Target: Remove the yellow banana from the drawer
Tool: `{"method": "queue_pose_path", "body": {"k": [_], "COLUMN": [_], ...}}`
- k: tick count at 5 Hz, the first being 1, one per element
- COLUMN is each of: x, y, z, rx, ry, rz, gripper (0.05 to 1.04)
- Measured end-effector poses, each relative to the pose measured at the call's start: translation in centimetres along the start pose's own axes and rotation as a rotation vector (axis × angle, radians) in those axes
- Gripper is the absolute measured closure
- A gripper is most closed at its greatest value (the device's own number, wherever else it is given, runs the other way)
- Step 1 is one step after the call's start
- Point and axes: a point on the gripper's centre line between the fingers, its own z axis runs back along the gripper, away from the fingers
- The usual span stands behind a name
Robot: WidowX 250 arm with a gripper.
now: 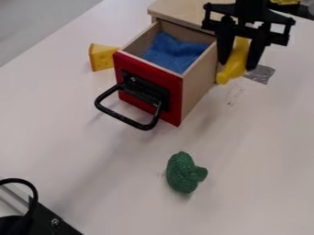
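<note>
The smooth, curved yellow banana (pixel 235 66) appears to be clamped in the claw (pixel 238 65), outside the drawer (pixel 197 87) and just beside its pale wooden wall. For a good placement, it should be eased away from that wall, lowered gently to the smooth table (pixel 251 160), and released once supported. Soft, rumpled blue cloth (pixel 175 51) is held in the boxy drawer.

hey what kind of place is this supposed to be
Probably a robot test bench: a black arm's gripper hangs over a white table with a small red-fronted drawer and toy broccoli.
</note>
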Motion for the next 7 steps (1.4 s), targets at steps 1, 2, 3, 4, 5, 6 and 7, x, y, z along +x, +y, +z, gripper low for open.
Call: {"method": "queue_pose_path", "body": {"k": [1, 2, 3, 4, 5, 6, 7], "x": [-1.1, -1.8, -2.4, -2.8, -3.5, -3.7, -3.9], "y": [-0.8, -0.6, 0.0, 0.4, 0.8, 0.9, 1.0], "z": [-1.3, -3.2, -5.4, -6.5, -7.5, -7.6, -7.7], "rx": [0.021, 0.049, 0.082, 0.102, 0.112, 0.113, 0.114], "ry": [0.013, 0.035, 0.058, 0.068, 0.090, 0.092, 0.094], "rz": [-0.045, -0.054, -0.056, -0.060, -0.062, -0.055, -0.046], "gripper": [0.606, 0.606, 0.606, 0.606, 0.606, 0.606, 0.541]}}
